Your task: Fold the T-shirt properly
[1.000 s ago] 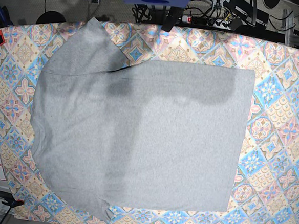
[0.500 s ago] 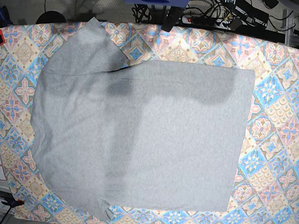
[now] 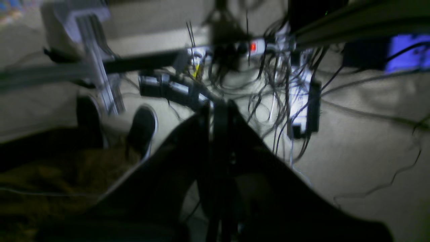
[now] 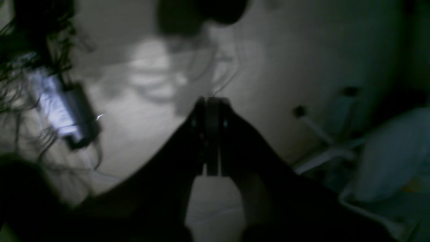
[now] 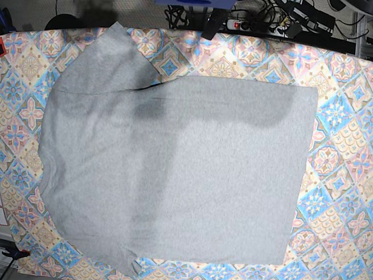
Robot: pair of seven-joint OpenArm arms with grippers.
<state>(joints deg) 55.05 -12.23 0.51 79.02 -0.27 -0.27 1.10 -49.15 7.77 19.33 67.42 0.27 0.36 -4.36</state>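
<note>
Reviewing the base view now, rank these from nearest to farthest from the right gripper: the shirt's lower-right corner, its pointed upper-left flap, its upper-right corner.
In the base view, from the right gripper at the top left:
1. Pointed flap, upper left of the image.
2. Upper-right corner, across the shirt.
3. Lower-right corner, diagonally opposite.

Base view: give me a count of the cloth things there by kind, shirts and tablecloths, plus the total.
Grey T-shirt: 1
Floral-tile tablecloth: 1
Total: 2
</note>
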